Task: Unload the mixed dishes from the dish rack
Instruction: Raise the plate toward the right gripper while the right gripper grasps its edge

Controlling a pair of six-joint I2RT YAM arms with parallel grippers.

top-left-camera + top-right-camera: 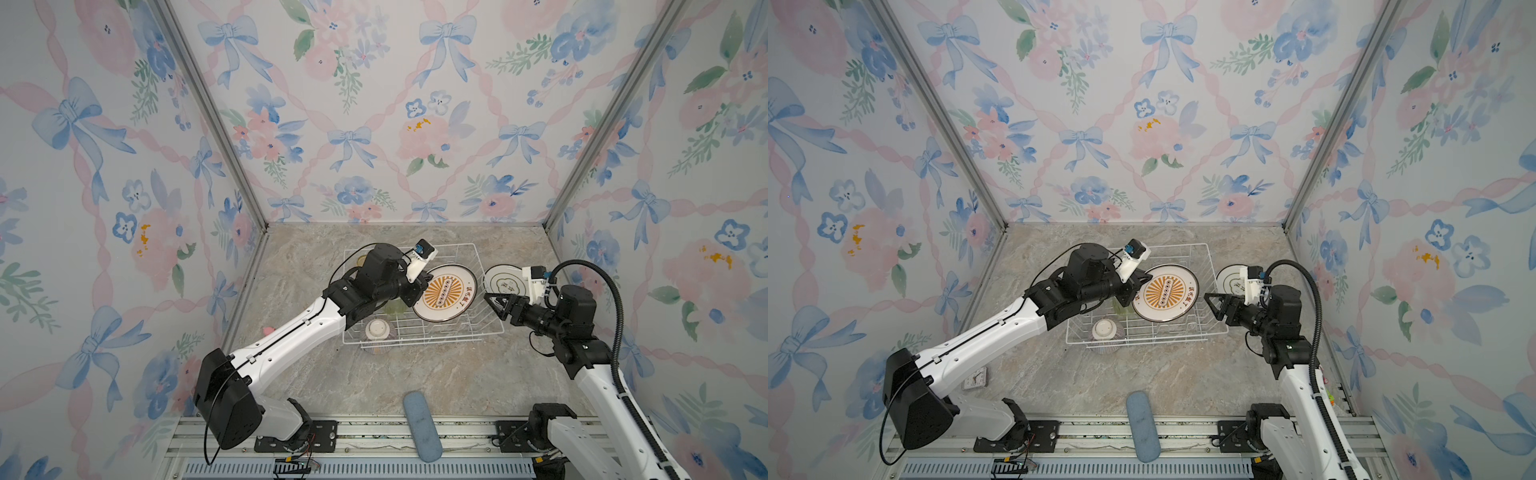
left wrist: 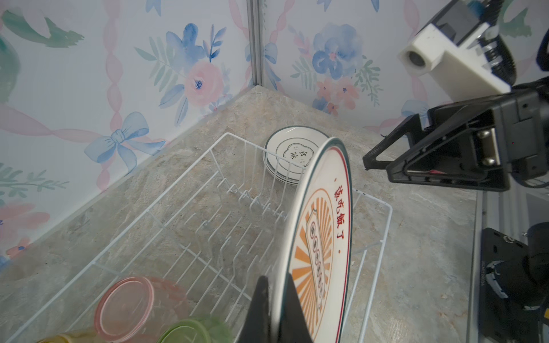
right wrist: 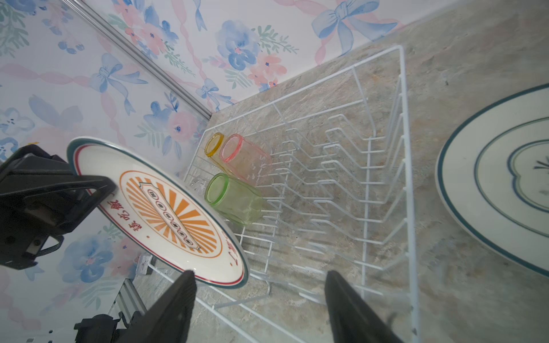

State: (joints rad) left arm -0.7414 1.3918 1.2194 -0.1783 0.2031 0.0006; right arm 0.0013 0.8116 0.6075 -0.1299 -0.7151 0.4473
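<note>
My left gripper (image 2: 276, 282) is shut on the rim of a white plate (image 1: 445, 293) with an orange sunburst, holding it tilted above the dish rack (image 1: 436, 245). My right gripper (image 3: 260, 274) is open and empty just right of that plate's edge (image 3: 178, 213), at the rack's right side (image 1: 494, 305). Yellow (image 3: 214, 145), pink (image 3: 243, 157), green (image 3: 234, 199) and clear (image 3: 197, 182) tumblers lie in the rack's left part. An upturned striped bowl (image 1: 377, 332) sits at the rack's front left corner. A stack of teal-rimmed plates (image 1: 500, 280) rests on the table right of the rack.
A blue-grey oblong pad (image 1: 422, 428) lies at the table's front edge. A small white clock (image 1: 974, 380) sits by the left arm's base. Floral walls close in the table on three sides. The rack's prong rows (image 3: 326, 166) stand bare.
</note>
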